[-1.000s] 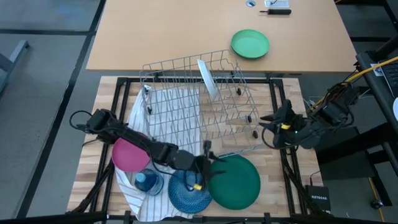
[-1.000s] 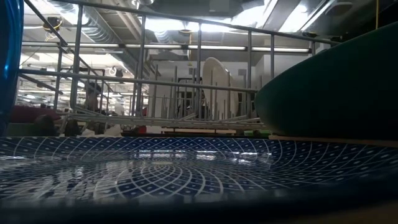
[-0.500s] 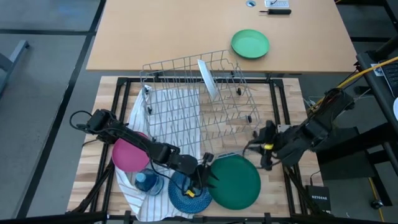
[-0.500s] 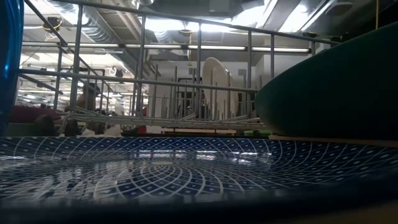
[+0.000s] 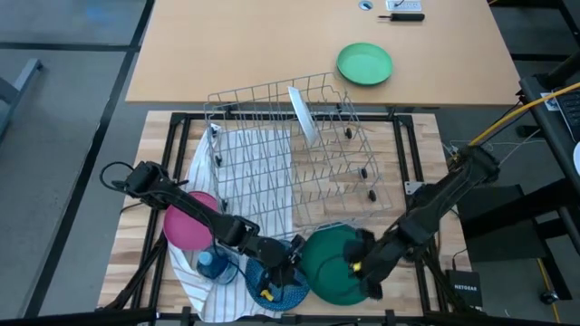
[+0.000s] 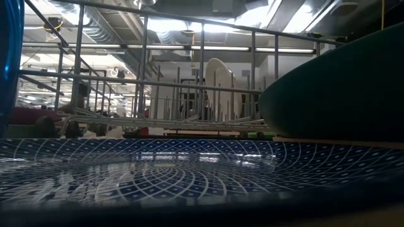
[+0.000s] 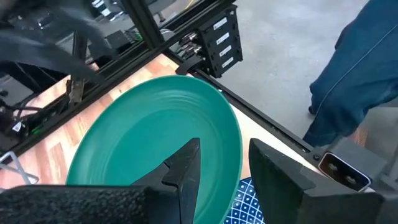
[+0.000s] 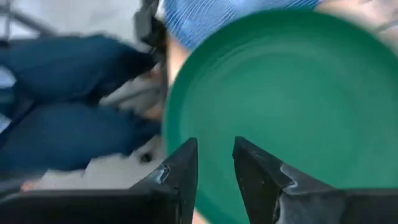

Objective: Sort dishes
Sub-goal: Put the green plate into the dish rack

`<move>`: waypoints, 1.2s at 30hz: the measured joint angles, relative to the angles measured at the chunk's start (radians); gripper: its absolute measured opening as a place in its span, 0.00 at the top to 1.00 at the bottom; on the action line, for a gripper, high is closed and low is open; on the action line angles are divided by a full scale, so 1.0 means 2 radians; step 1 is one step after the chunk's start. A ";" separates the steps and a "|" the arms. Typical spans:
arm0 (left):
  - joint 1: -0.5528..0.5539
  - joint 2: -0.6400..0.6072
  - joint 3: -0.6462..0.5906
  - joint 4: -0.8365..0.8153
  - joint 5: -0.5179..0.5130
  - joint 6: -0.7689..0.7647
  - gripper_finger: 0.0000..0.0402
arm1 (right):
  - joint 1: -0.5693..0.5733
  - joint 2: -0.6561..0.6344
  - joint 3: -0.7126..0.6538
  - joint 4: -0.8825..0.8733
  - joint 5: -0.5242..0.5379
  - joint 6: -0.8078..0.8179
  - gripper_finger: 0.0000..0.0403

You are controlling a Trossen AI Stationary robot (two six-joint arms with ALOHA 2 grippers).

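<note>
A speckled blue plate lies on a striped cloth near the table's front edge and fills the foreground of the low view. A dark green plate lies beside it on its right, with a magenta plate to the left. My left gripper is open above the blue plate; its wrist view looks past the fingers onto the green plate. My right gripper is open over the green plate's right part. A white plate stands on edge in the wire rack.
A small blue see-through container stands between the magenta and blue plates. A vivid green plate lies on the far table. The rack takes up the table's middle. A person's blue-clad legs stand just off the near edge.
My right gripper has swung from beside the rack's right end toward the near edge and leftward, coming over the dark green plate. My left gripper has moved toward the near edge and a little left, over the blue plate. The plates have kept still.
</note>
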 joint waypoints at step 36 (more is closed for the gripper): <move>0.000 0.000 0.000 0.000 -0.001 -0.025 0.69 | 0.070 0.139 0.000 0.112 -0.020 0.024 0.73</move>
